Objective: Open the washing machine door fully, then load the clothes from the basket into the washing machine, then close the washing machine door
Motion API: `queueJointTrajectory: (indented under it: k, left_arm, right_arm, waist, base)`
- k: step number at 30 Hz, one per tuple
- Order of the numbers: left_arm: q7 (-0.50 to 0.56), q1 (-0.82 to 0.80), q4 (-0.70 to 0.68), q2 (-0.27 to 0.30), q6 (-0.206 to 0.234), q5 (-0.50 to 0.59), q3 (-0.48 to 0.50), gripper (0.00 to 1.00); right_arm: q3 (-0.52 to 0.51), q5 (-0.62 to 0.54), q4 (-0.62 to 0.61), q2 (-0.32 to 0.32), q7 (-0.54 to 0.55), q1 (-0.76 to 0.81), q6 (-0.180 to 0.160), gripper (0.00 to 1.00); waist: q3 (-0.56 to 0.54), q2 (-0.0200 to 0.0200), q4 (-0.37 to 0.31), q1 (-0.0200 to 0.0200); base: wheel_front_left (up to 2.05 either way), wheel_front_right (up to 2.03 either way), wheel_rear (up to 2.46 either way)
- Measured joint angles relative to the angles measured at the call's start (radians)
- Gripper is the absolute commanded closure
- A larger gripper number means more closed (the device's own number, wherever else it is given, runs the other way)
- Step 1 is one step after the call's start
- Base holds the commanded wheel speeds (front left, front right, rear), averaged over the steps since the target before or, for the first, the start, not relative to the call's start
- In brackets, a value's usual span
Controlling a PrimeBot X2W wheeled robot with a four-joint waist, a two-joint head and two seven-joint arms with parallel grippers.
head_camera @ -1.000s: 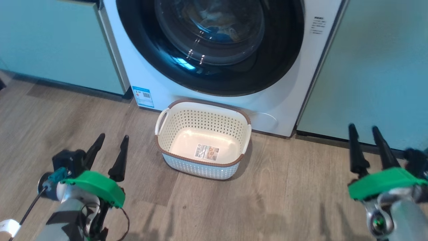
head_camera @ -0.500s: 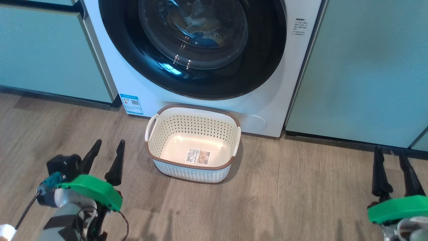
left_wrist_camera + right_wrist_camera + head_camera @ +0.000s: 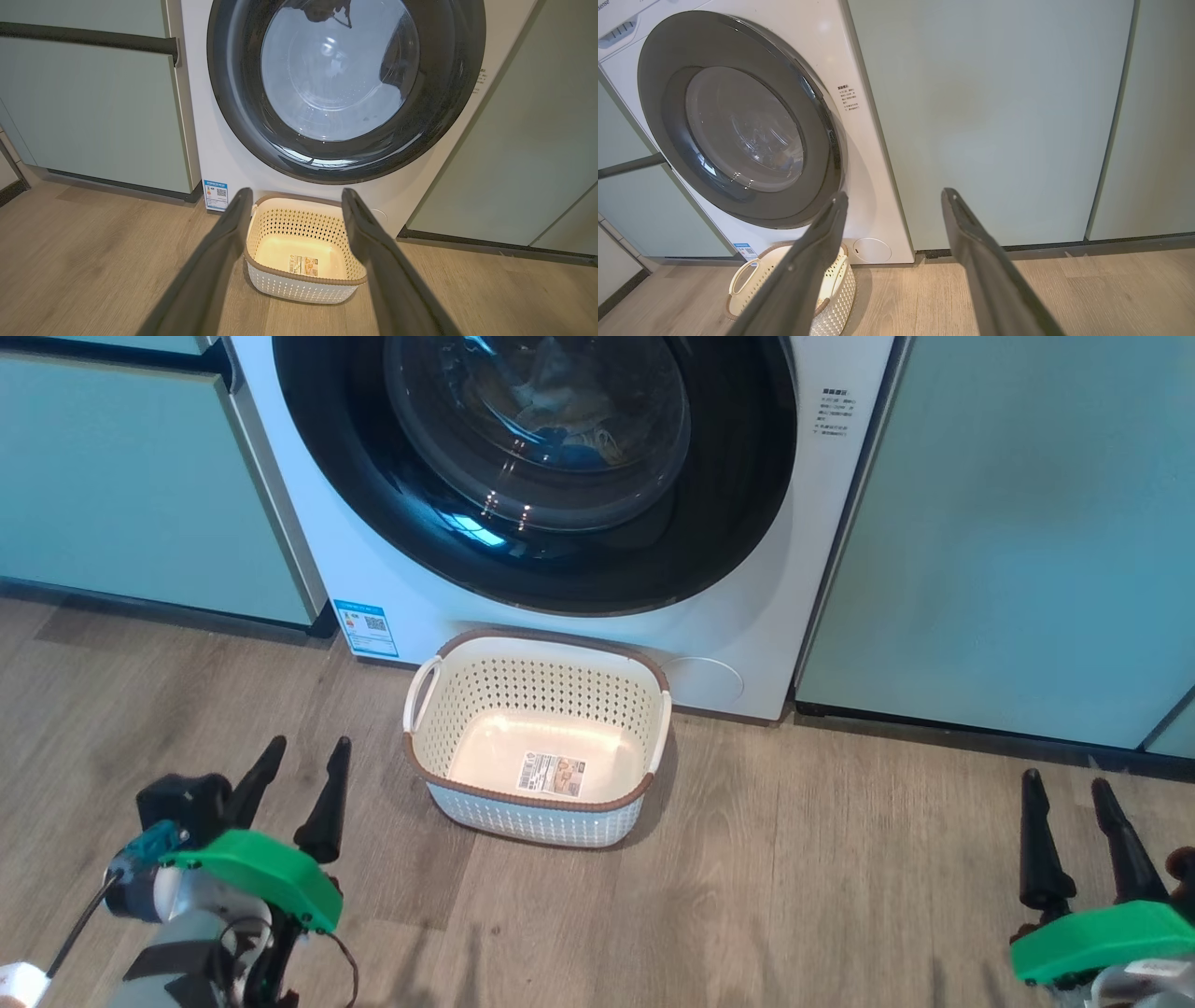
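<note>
The washing machine (image 3: 411,569) stands white between cabinets, and its glossy black washing machine door (image 3: 738,523) lies shut against it. Pale and blue clothes (image 3: 569,425) show dimly behind the porthole glass. On the floor right in front sits the cream basket (image 3: 448,709), nothing in it but a label. My left gripper (image 3: 308,754) hangs open to the basket's left, holding nothing. Far to the basket's right, my right gripper (image 3: 1066,782) is open as well. The left wrist view looks between the open left gripper (image 3: 295,192) at the basket (image 3: 280,224) and door (image 3: 224,93). The right gripper (image 3: 894,195) frames the cabinet and floor, with the door (image 3: 668,84) and basket (image 3: 745,280) off to the left.
Pale green cabinet doors (image 3: 980,523) flank the machine on both sides (image 3: 121,485). A blue sticker (image 3: 366,627) and a round cover (image 3: 709,679) mark the machine's lower front. Wood-look floor (image 3: 794,877) stretches between the grippers and the basket.
The head camera has shifted, so the whole scene sits further left. My right gripper now shows lower in the view. Door, basket and open grippers are otherwise unchanged.
</note>
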Motion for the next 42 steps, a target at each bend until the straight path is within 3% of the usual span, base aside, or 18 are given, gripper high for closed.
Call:
queueJointTrajectory:
  k: [42]
  left_arm:
    - [0.000,-0.007,0.042,0.001,0.000,0.011,-0.044,0.00]
  right_arm:
    - [0.026,-0.008,0.069,0.000,0.000,0.020,0.000,0.00]
  waist:
    - [-0.005,0.0000,0.009,0.0000]
  base:
    - [0.00,0.00,0.00]
